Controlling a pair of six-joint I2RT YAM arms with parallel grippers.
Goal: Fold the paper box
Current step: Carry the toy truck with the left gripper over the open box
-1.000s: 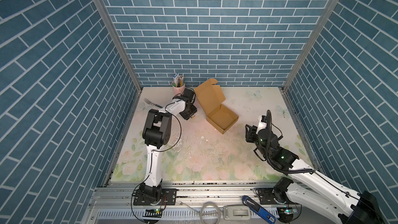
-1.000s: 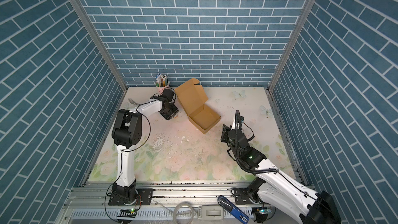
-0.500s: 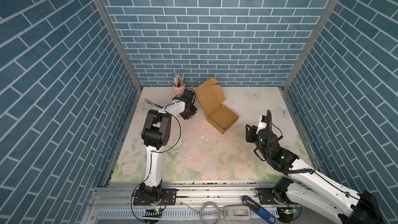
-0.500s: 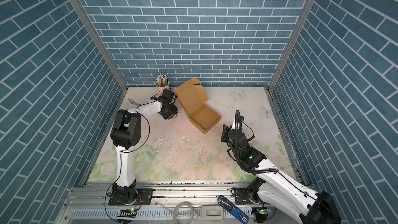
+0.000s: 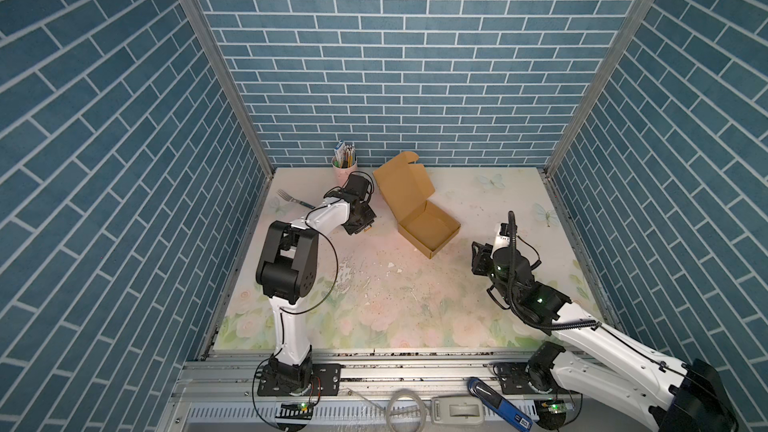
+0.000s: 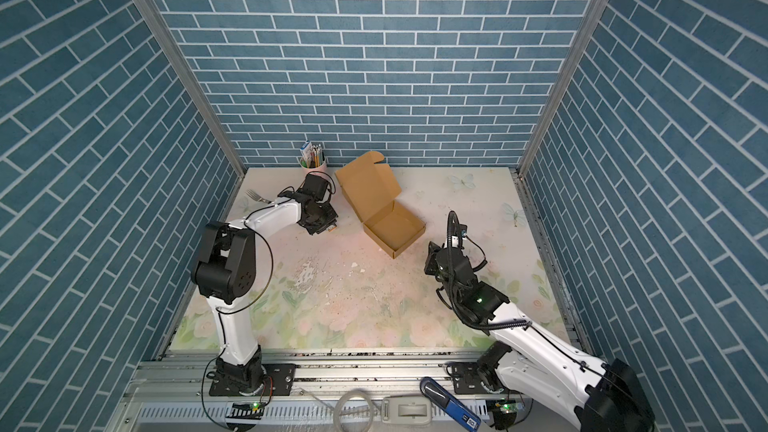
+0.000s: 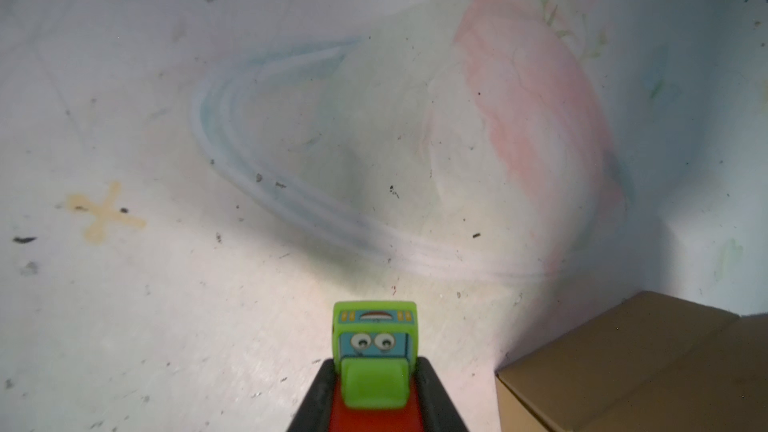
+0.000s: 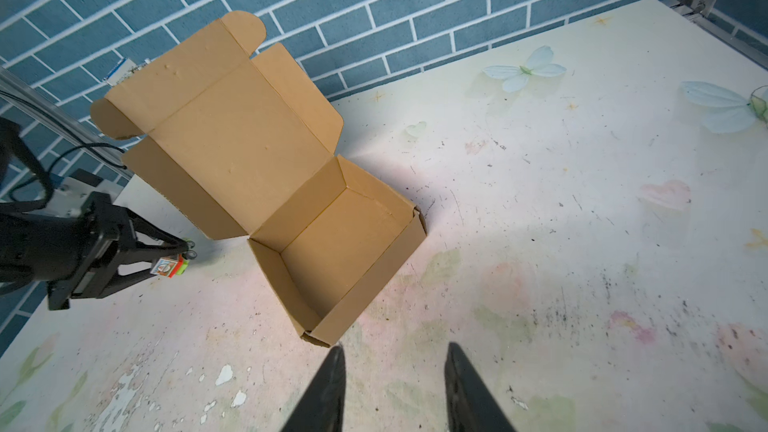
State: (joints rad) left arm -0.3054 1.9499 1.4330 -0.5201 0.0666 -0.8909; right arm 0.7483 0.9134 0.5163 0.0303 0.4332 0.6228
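We see a scuffed floral surface (image 5: 436, 317) carrying the open paper box (image 5: 430, 228), a fork (image 5: 293, 198) and a pencil cup (image 5: 344, 169).

Fork (image 5: 293, 198), pencil cup (image 5: 344, 169), green toy cube (image 7: 374, 340)

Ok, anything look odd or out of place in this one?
Yes. The left hand grips a small green toy cube beside the paper box, not the box itself, whose lid stands open. The table mat is also chipped, with white flakes scattered near its middle.
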